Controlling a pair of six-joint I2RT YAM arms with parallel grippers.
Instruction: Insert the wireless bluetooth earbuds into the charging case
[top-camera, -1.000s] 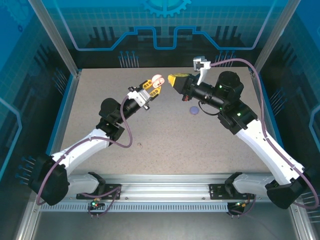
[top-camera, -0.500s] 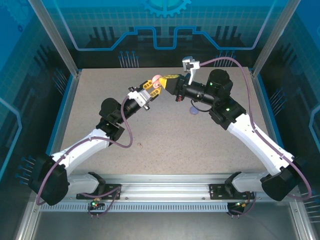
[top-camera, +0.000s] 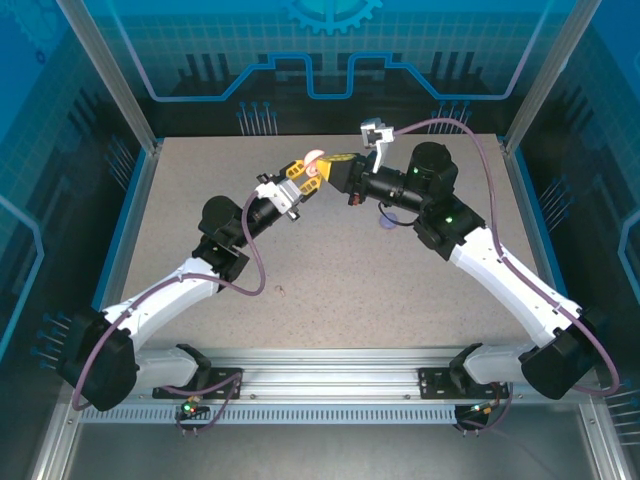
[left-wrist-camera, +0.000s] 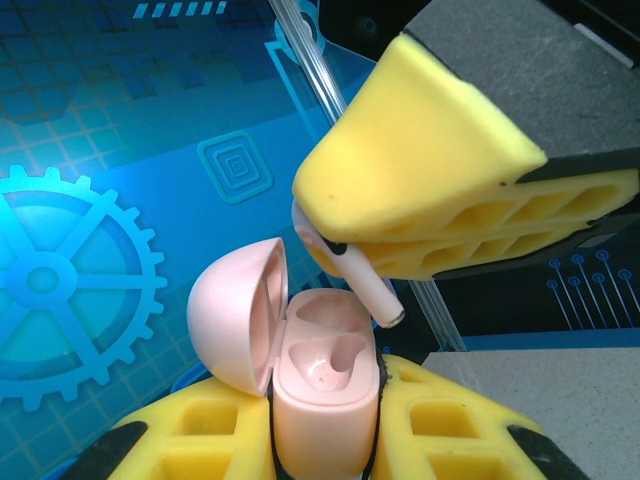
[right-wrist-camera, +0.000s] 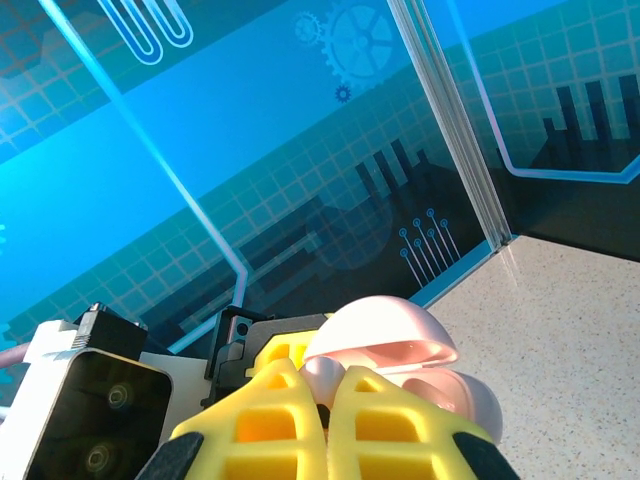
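Note:
My left gripper (left-wrist-camera: 325, 435) is shut on a pale pink charging case (left-wrist-camera: 325, 400), held up above the table with its lid (left-wrist-camera: 235, 315) swung open to the left. Both sockets inside look empty. My right gripper (right-wrist-camera: 328, 400) is shut on a pale pink earbud (left-wrist-camera: 365, 285). The earbud's stem points down and ends just above the case's right rim, apart from it. In the top view the two grippers meet tip to tip at the back middle of the table, left gripper (top-camera: 303, 173) and right gripper (top-camera: 335, 167), with the case (top-camera: 314, 159) between them.
A small round purple object (top-camera: 388, 222) lies on the speckled table (top-camera: 330, 290) under the right arm, partly covered by it. Glass walls and metal posts (top-camera: 150, 140) close in the back and sides.
The right gripper has moved left with the earbud until it is right at the open case. The left gripper and the case have stayed still.

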